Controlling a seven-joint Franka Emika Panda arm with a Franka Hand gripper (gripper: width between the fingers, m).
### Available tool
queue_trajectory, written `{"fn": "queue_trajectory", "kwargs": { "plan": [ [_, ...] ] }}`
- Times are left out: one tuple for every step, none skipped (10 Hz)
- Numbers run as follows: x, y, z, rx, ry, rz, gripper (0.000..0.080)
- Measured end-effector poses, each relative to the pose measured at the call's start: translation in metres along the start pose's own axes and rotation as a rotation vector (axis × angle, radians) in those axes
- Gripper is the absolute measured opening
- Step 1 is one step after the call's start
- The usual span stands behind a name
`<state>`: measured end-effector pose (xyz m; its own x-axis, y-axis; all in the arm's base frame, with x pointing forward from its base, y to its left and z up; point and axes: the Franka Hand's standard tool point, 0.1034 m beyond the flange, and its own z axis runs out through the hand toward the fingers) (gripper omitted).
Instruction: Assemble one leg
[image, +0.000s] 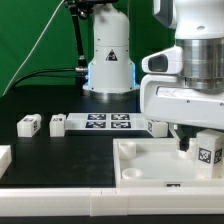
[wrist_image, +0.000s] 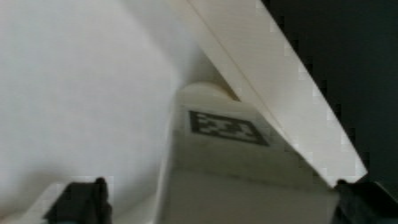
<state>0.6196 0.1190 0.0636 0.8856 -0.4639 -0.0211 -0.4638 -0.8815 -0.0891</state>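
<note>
The large white square panel (image: 150, 165) lies in the lower right of the exterior view, its raised rim enclosing a shallow recess with a round socket at the near-left corner. Inside that rim, at the right edge of the frame, one leg (image: 208, 152) stands upright with its black-and-white marker facing the camera. The gripper (image: 186, 143) hangs directly over this spot; a dark fingertip shows just beside the leg's left face. The fingers are open, not closed on the leg.

In the wrist view the same leg (wrist_image: 226, 125) appears in the centre of the frame, marker visible, between broad white surfaces. Two black fingertips (wrist_image: 75, 201) show at the lower corners, set wide apart, with the leg between them.

The work surface is a black table (image: 60, 160). The marker board (image: 108, 123) lies flat in the middle of the exterior view, with the arm's white base (image: 110, 60) behind it against a green backdrop (image: 30, 40).

Count: four legs are visible, one in the panel and three loose ones, the first (image: 29, 124) at the left middle, the second (image: 57, 124) touching or just beside the board's left end and the third at its right end. A further white part (image: 4, 156) is cut off at the left edge.
</note>
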Motion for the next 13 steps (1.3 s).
{"fn": "queue_trajectory", "kwargs": {
  "plan": [
    [0.0007,0.0010,-0.0001,0.000,0.000,-0.160,0.0643],
    [0.0026,0.0038,-0.0002,0.000,-0.001,-0.311,0.0648],
    [0.0033,0.0046,-0.0003,-0.001,-0.001,-0.435,0.0648],
    [0.0032,0.0042,-0.0004,-0.003,0.001,-0.546,0.0649],
    [0.0033,0.0043,-0.0003,-0.006,0.002,-0.637,0.0649],
    [0.0040,0.0052,-0.0004,-0.009,0.003,-0.714,0.0649],
    [0.0049,0.0064,-0.0005,-0.010,0.003,-0.826,0.0649],
    [0.0047,0.0064,-0.0003,-0.010,0.002,-0.828,0.0649],
    [0.0049,0.0065,-0.0003,-0.010,0.002,-0.827,0.0649],
    [0.0049,0.0066,-0.0002,-0.010,0.002,-0.827,0.0561],
    [0.0049,0.0066,-0.0002,-0.010,0.002,-0.827,0.0426],
    [0.0048,0.0064,-0.0003,-0.009,0.002,-0.792,0.0426],
    [0.0049,0.0067,-0.0001,-0.009,0.002,-0.793,0.0289]
  ]
}}
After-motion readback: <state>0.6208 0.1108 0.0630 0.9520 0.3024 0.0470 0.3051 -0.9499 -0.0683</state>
